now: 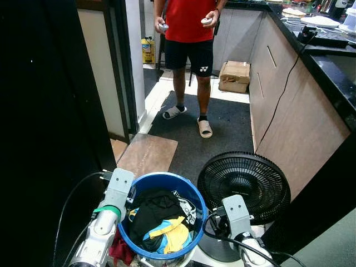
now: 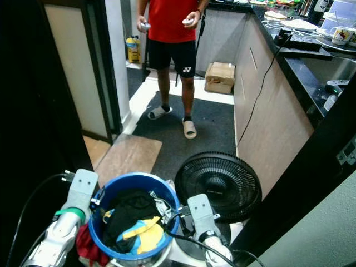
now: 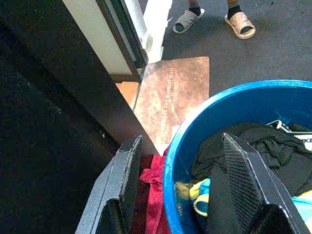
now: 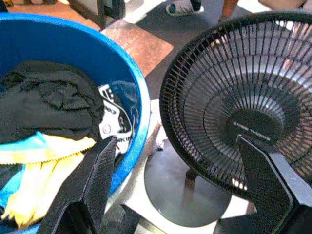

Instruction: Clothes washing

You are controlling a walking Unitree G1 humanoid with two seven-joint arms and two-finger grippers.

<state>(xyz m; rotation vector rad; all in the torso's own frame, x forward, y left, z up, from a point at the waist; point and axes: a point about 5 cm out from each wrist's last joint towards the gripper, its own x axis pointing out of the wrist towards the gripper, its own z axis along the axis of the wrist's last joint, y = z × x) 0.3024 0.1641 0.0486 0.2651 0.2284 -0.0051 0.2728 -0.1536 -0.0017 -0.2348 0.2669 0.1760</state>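
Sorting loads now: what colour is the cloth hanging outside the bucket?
Red cloth, draped against the blue bucket; clearest in the left wrist view.

Your left gripper [image 3: 183, 195] sits low at your left front with its two black fingers [image 3: 241, 183] spread wide apart, the silver arm angled forward with a green band near its wrist. Your right gripper [image 4: 187, 183] is held low at your right front, its fingers likewise spread wide.

White Yonex logo on person's black shorts [image 1: 203, 69]; fan hub [image 4: 253, 126] lettering unreadable.
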